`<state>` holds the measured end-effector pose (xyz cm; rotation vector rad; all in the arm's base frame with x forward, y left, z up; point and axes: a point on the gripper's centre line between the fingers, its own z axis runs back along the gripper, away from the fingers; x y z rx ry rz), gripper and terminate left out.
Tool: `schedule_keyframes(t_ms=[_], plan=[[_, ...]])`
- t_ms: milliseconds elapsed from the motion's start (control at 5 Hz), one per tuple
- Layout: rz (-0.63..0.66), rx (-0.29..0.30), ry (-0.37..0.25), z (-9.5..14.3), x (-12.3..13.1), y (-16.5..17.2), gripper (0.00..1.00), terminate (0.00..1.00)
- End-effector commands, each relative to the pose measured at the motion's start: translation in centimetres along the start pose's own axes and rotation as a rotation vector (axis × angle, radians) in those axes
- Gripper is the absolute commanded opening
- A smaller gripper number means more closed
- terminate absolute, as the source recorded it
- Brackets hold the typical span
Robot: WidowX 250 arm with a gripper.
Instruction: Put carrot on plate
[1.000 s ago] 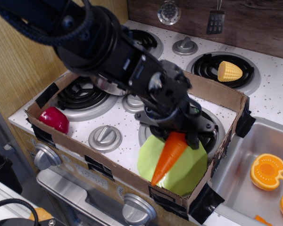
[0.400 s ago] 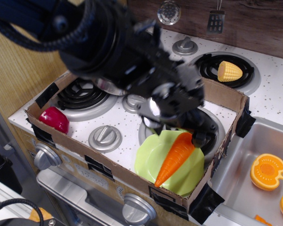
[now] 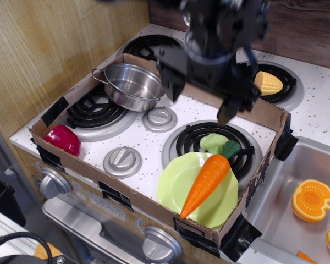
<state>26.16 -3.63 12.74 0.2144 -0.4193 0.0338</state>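
My gripper (image 3: 201,102) hung above the stove (image 3: 154,137), its two fingers spread apart with nothing between them; one finger (image 3: 170,82) pointed down on the pan side, the other (image 3: 229,110) on the corn side. The upper part of my tool was blurred, so I could not make out much of it beyond its dark bulk. Below my gripper and toward the front edge, the carrot (image 3: 207,179) lay on the plate (image 3: 173,190), slanting with its tip toward the front and its green top (image 3: 230,149) toward the back, just over the plate's rim. The plate sat in the front corner of the cardboard tray (image 3: 264,113), partly over a burner (image 3: 190,140). A broccoli piece (image 3: 213,143) rested just beside the carrot's top, almost directly under my gripper. Off to the side of the one finger stood a steel pan (image 3: 133,85), and farther that way, near the tray's front, lay a red pepper (image 3: 63,139). Behind the other finger a corn cob (image 3: 268,83) sat on a back burner. Well away, past the tray wall, two squash halves (image 3: 312,199) lay in the sink (image 3: 280,220).
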Motion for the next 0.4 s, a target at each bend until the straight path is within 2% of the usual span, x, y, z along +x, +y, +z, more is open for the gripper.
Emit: schedule_keyframes(t_ms=[0, 200], plan=[[0.013, -0.013, -0.043, 1.28, 1.59, -0.24, 1.00, 0.00], [0.013, -0.013, -0.043, 1.28, 1.59, -0.24, 1.00, 1.00]])
